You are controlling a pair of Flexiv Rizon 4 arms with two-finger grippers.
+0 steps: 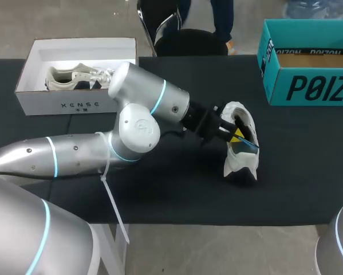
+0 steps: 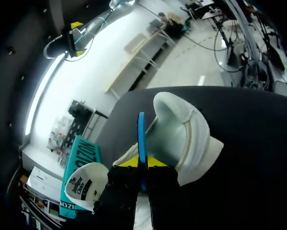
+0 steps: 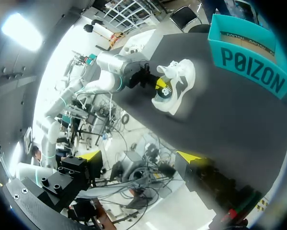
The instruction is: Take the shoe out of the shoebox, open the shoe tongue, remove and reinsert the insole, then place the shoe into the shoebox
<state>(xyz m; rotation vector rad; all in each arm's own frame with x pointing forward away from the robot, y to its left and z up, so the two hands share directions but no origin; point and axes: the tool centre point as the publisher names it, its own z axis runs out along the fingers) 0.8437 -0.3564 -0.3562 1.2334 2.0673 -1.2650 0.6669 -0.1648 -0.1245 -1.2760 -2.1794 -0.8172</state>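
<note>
The left arm comes in from the left side and reaches past the middle of the table (image 1: pixel 308 172). The left gripper (image 1: pixel 235 137) is at the opening of a white shoe (image 1: pixel 237 162). Its two yellow tips stand very close together, and a thin blue insole (image 1: pixel 249 144) is pinched between them. In the left wrist view the insole (image 2: pixel 141 134) stands on its edge, straight up between the tips of the left gripper (image 2: pixel 143 163), and goes ahead into the shoe (image 2: pixel 186 134). The heel part of the shoe is ahead of the fingers, a little to one side.

The shoe lies on the black table, outside of both boxes. A white shoebox (image 1: pixel 79 106) is well behind the left gripper, near the elbow of this arm, and a second shoe (image 1: pixel 68 80) lies in it. A teal box (image 1: pixel 314 86) stands beyond the gripper on the other side, apart from the shoe.

The right gripper (image 3: pixel 139 157) is far from the shoe, off the near edge of the table. Its fingers (image 3: pixel 90 155) are spread wide and nothing is between them. The shoe and the left gripper are well ahead of it, with the teal box beside them.
</note>
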